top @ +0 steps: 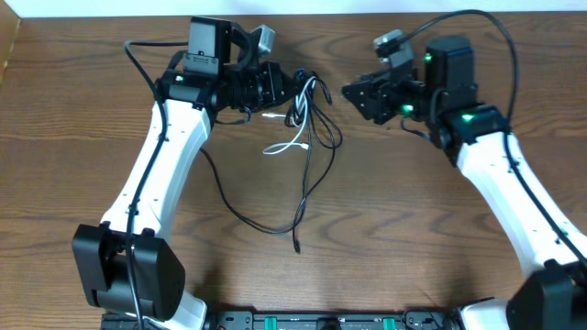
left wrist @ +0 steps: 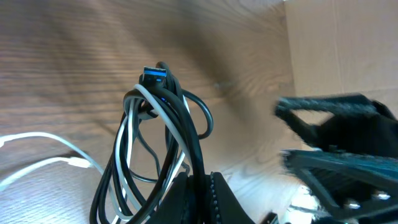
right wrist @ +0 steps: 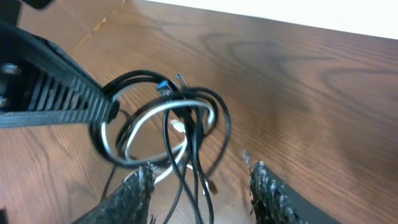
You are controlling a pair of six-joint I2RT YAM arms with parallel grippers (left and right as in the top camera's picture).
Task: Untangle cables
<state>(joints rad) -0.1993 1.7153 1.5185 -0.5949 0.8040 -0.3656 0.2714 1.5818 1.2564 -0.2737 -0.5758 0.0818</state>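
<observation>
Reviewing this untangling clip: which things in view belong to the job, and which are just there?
Part of the job:
- black cables, looped in one bunch with the white cable
- white cable
- left gripper, clamped on the bunch
- right gripper, open beside it

Just there:
- table
- right arm's own thick black wire
- black rail at the table's near edge

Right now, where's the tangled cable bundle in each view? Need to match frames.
Overhead: cable bundle at top centre, with loose strands trailing down-frame.
Left wrist: bundle centre-left, rising from the bottom edge.
Right wrist: bundle centre-left, looped above the camera's own fingers.
Shared landmark: the white cable running among the black loops.
</observation>
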